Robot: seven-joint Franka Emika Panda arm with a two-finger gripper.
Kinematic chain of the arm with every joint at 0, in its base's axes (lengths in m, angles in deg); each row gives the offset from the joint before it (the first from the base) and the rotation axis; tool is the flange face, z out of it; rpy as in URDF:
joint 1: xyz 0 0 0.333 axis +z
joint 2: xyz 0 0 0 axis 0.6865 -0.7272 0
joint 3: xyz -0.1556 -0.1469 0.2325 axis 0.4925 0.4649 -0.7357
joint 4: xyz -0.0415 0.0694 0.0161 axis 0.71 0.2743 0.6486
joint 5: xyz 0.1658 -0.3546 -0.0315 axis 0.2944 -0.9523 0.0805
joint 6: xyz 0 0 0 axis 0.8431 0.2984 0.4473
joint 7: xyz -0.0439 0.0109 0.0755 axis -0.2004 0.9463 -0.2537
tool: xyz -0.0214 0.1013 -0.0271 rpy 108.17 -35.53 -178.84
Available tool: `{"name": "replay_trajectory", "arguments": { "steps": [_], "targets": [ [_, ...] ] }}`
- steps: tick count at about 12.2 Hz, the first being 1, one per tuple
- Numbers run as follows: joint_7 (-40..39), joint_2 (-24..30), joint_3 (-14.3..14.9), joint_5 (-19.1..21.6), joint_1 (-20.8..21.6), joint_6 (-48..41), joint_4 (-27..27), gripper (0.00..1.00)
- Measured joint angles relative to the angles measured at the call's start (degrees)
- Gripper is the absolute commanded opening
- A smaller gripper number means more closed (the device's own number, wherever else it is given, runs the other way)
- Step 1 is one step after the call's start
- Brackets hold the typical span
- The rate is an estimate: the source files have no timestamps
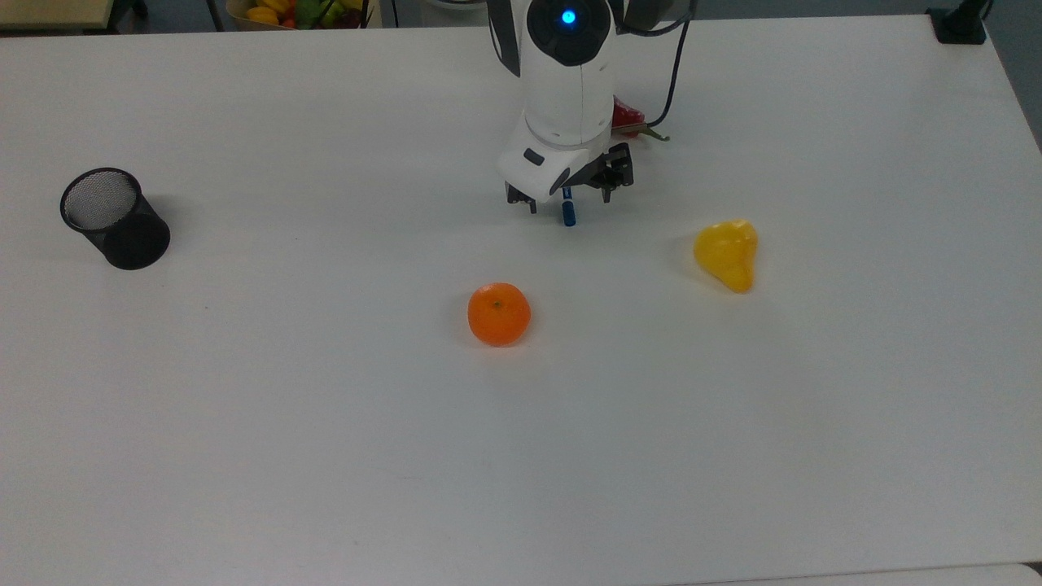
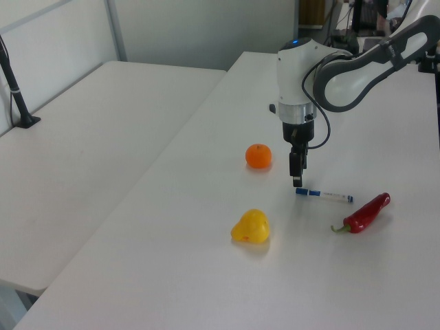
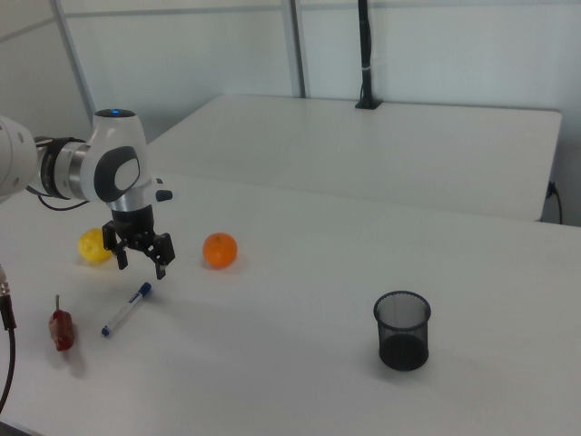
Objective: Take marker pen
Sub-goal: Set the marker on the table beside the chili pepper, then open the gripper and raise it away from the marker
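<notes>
Hand [image 3: 138, 261] spread apart above marker pen [image 3: 126, 310] lying flat on bench [image 3: 300, 309], cap toward one o'clock, just released and hand starting to rise.

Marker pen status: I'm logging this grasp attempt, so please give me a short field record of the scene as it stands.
marker pen: lying flat on the white table, blue cap toward the orange
pincer: open, above the pen's cap end, holding nothing
red chili: on the table beside the pen
orange: on the table, apart from the pen
yellow pepper: on the table, top view's right
mesh cup: upright, top view's far left
</notes>
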Motion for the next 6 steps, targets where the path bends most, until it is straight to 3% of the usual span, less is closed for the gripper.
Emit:
{"name": "replay_trajectory", "arguments": {
  "steps": [3, 6],
  "targets": [
    [0.02, 1.48, 0.08, 0.0, -0.4, -0.91, 0.93, 1.0],
    [1.74, 5.99, 0.18, 0.01, -2.23, -10.63, 4.64, 1.0]
  ]
}}
